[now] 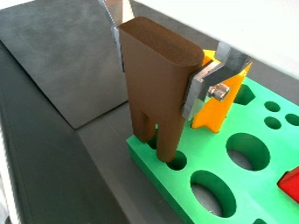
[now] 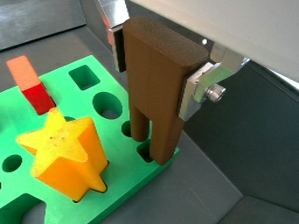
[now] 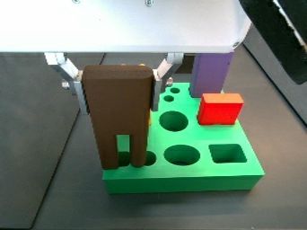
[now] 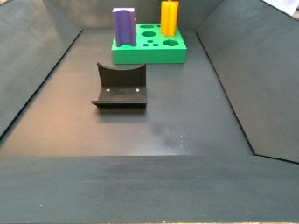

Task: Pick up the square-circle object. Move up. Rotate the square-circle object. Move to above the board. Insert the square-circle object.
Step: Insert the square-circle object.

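The square-circle object (image 1: 158,70) (image 2: 158,79) (image 3: 120,103) is a dark brown tall flat piece, held upright. My gripper (image 1: 162,74) (image 2: 158,74) (image 3: 117,83) is shut on its upper body, one silver finger on each narrow side. Its two peg legs point down, and their ends are beside holes at a corner of the green board (image 1: 278,153) (image 2: 126,179) (image 3: 180,182). One side view shows the board (image 4: 149,54) far off, with neither my gripper nor the brown piece in sight.
A yellow star prism (image 1: 222,105) (image 2: 65,149) (image 4: 170,17), a red block (image 3: 220,108) (image 2: 30,79) and a purple block (image 3: 214,72) (image 4: 122,22) stand in the board. The fixture (image 4: 121,85) stands mid-floor. Dark walls ring the floor.
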